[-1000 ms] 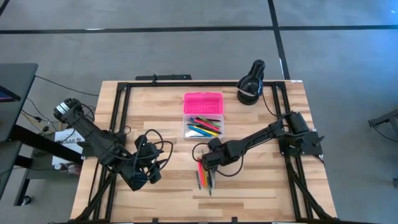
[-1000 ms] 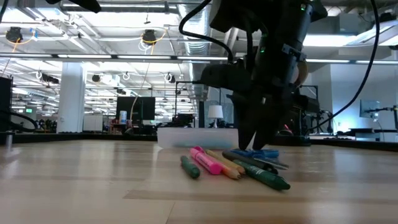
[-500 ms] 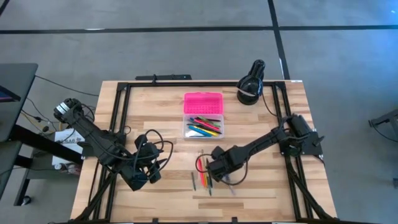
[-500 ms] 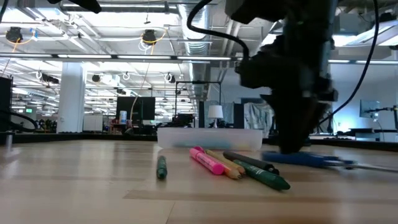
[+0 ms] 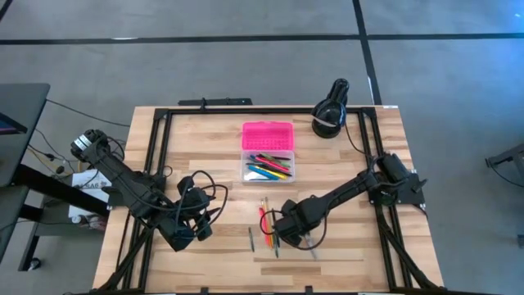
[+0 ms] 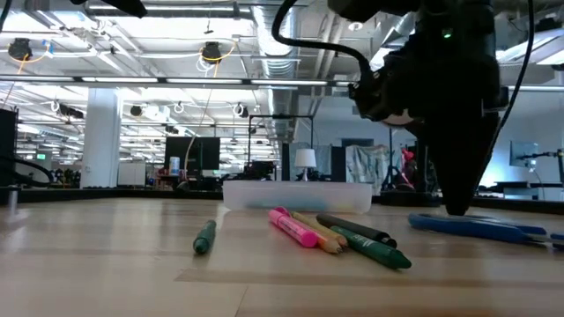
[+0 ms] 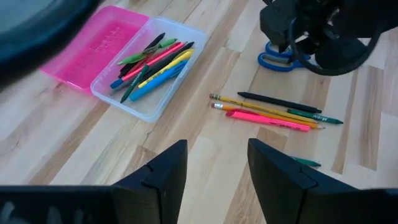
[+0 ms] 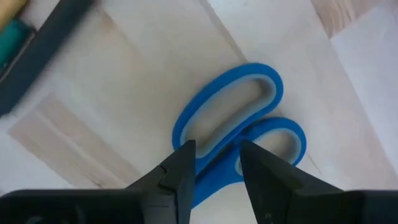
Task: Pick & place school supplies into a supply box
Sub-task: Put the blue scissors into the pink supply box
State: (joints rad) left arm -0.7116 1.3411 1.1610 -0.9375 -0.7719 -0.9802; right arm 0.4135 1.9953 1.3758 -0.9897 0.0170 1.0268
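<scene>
Right claw (image 8: 214,163) hangs low over the blue scissors (image 8: 239,134), fingers parted, empty; the flat handles could skid on the bench (image 5: 205,156) or knock the loose pencils (image 7: 273,112) at its 9 o'clock. Left claw (image 7: 214,171), open and empty, waits near the bench's 8 o'clock. Pale wood bench; supply box (image 5: 267,152) lies open at 12 o'clock; open-plan workshop beyond.

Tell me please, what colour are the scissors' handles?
Blue. The scissors show best in the right wrist view.

An open industrial lab hall: bare ducts (image 6: 291,40), ceiling strip lights (image 6: 132,88), concrete floor (image 5: 246,65), workstations behind the wooden bench (image 5: 205,147).
</scene>
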